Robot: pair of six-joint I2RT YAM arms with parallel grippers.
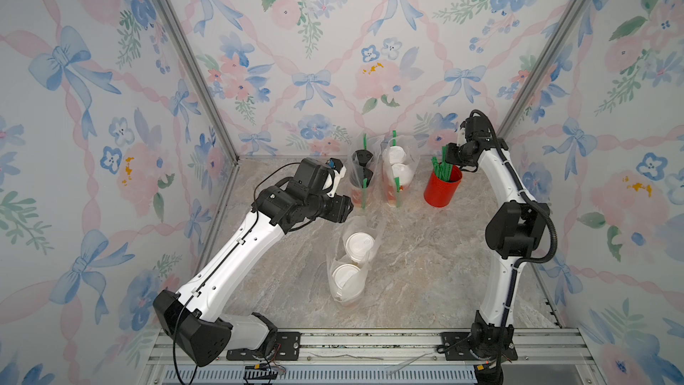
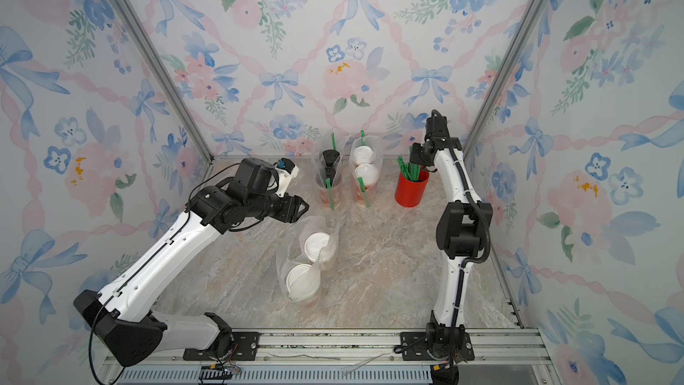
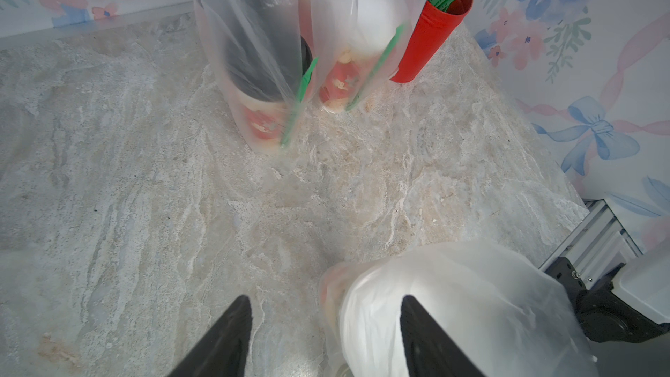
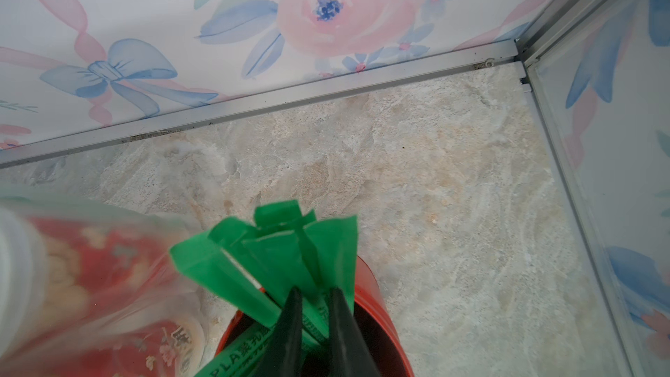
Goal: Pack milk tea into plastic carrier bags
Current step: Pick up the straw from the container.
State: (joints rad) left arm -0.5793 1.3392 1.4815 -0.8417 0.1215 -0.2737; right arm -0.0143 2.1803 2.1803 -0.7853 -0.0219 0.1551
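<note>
1. We are in a staged robot test cell, not a real shop: floral wallpaper panels [image 1: 333,50] in aluminium framing [image 1: 192,57] box in a marble-look tabletop [image 1: 425,253].
2. A left arm [image 1: 237,250] and a right arm [image 1: 499,179] are mounted on an aluminium rail [image 1: 370,338].
3. Lidded cups [image 1: 358,244] in carrier bags [image 1: 335,253] and a red cup [image 1: 440,190] of green straws [image 1: 444,172] suggest a drinks counter.

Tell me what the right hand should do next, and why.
Probably lift straight up. The right hand looks pinched on a green straw in the red cup, and the near bag shows no straw, unlike the two far bags.
</note>
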